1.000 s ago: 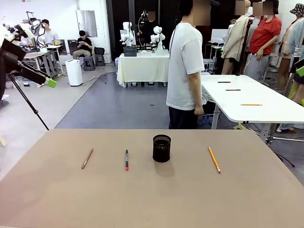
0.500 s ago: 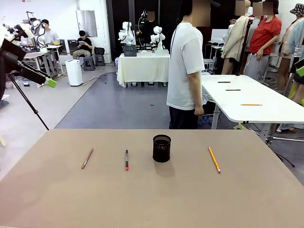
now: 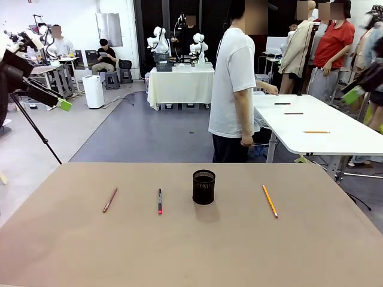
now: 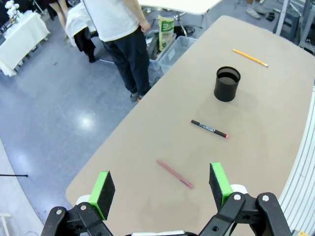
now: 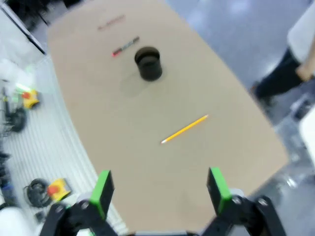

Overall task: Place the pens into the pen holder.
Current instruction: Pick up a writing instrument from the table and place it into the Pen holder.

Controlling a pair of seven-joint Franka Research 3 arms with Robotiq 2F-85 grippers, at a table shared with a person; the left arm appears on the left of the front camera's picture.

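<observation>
Task not begun, by appearance: pen holder (image 3: 203, 186) at frame centre holds nothing visible; reddish pencil (image 3: 109, 199) and black pen (image 3: 160, 201) lie left of it, yellow pencil (image 3: 270, 200) right; left gripper (image 4: 160, 184) and right gripper (image 5: 160, 189) hang wide, empty.

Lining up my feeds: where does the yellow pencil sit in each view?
Front view: the yellow pencil lies right of centre on the table, to the right of the pen holder.
Left wrist view: upper right, above and right of the pen holder.
Right wrist view: near the centre, below the pen holder.
Shared landmark: the black pen holder, standing apart from the pencil.
</observation>
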